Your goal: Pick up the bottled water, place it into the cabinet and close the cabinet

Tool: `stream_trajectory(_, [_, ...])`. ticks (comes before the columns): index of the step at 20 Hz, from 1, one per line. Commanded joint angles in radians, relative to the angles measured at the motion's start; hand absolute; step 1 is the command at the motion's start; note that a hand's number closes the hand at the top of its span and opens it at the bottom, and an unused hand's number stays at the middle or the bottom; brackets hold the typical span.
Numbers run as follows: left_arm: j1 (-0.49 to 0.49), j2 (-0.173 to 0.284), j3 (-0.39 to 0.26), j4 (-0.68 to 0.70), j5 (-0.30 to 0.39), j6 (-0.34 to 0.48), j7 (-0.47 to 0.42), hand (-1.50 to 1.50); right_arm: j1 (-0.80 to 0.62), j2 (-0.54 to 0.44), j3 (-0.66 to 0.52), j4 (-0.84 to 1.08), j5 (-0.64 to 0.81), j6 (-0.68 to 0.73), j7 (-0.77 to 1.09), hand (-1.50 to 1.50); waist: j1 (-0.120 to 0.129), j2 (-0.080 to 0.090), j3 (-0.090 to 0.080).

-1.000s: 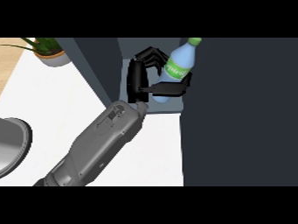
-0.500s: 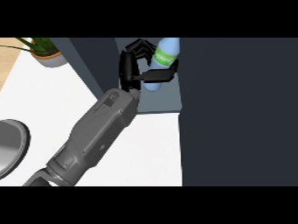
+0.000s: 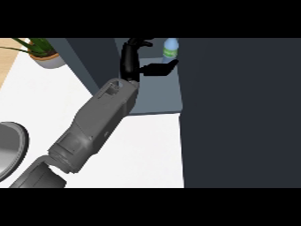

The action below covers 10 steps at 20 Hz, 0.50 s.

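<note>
Far back inside the cabinet [image 3: 154, 95] stands the bottled water [image 3: 170, 48], upright at the rear of the shelf, where a second ago I was carrying it in with my fingers wrapped round it. My left hand [image 3: 138, 62] has let go and is open, thumb pointing right toward the bottle, fingers arched up beside it, so placing looks done and closing the dark door [image 3: 244, 110] on the right is what remains. My forearm stretches diagonally from the near-left tabletop [image 3: 42, 101] into the opening; my right hand is out of sight.
</note>
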Motion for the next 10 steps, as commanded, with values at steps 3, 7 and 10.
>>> stream_trajectory(3, [-0.071,-0.006,0.001,0.119,-0.021,0.011,-0.008,-1.5,-0.026,0.003,0.016,-0.066,-0.047,-0.021,0.059,-1.5,-0.004,0.003,0.0])
stream_trajectory(7, [-0.083,-0.003,0.069,0.147,0.01,-0.021,-0.058,-1.5,0.026,-0.019,-0.047,-0.07,-0.101,0.023,0.012,-1.5,-0.017,0.006,-0.001])
stream_trajectory(10, [-0.082,0.006,0.076,0.127,0.012,-0.085,-0.067,-1.5,0.019,0.022,0.007,-0.126,-0.085,-0.027,0.063,-1.5,0.007,0.0,-0.001])
